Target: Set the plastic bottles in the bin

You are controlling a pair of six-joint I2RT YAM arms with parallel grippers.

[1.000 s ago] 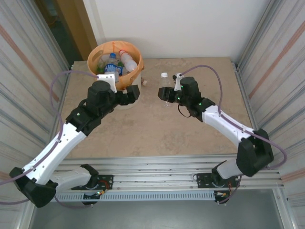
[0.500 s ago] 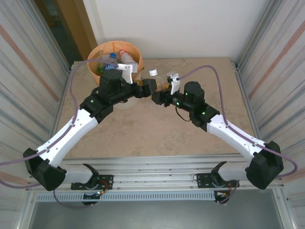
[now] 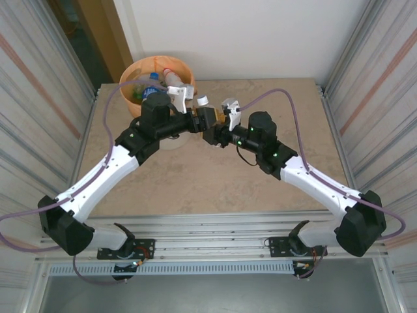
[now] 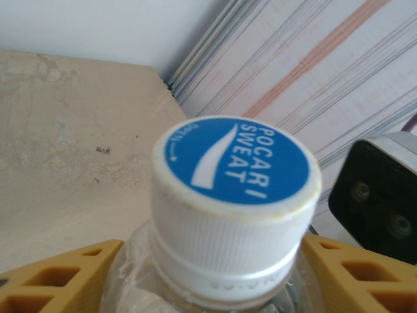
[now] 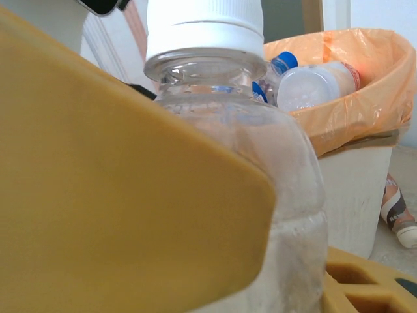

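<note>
Newly changed: a second ago the left gripper [image 3: 206,120] sat spread wide high up by the bin's near right rim, and the right gripper [image 3: 214,135] held the clear bottle [image 3: 202,100] apart at 1 o'clock. Both have since come together at 12 o'clock of the table's centre, and the left jaws have narrowed.
Left pincer: partly drawn in. Its yellow fingers [image 4: 58,277] flank the bottle's shoulder below the blue-topped cap [image 4: 236,169], seemingly touching on both sides.
Right pincer: closed partway on the same bottle's body, with one broad yellow finger [image 5: 117,195] in front and the other at 5 o'clock in its wrist view.
Task item held: clear bottle, upright, off the table, just beside the bin at the bin's 4 o'clock.
Bin: at the 11 o'clock corner of the table [image 3: 208,182], with an orange liner. The binned bottles [image 3: 152,81] inside show blue and red caps.
Stray item: small bottle [image 5: 399,218] with a brown label, lying on the table by the bin's base.
Edges: ribbed side panels [image 3: 378,72] at 3 and 9 o'clock, white back wall at 12, rail along the near edge at 6.
Open room: bare tabletop from 2 round to 8 o'clock.
In the way: the bin's rim stands between the bottle and the bin's inside. The purple cable [image 3: 104,98] of the left arm loops by the bin. A black housing [image 4: 381,195] sits close at 3 o'clock of the cap.
</note>
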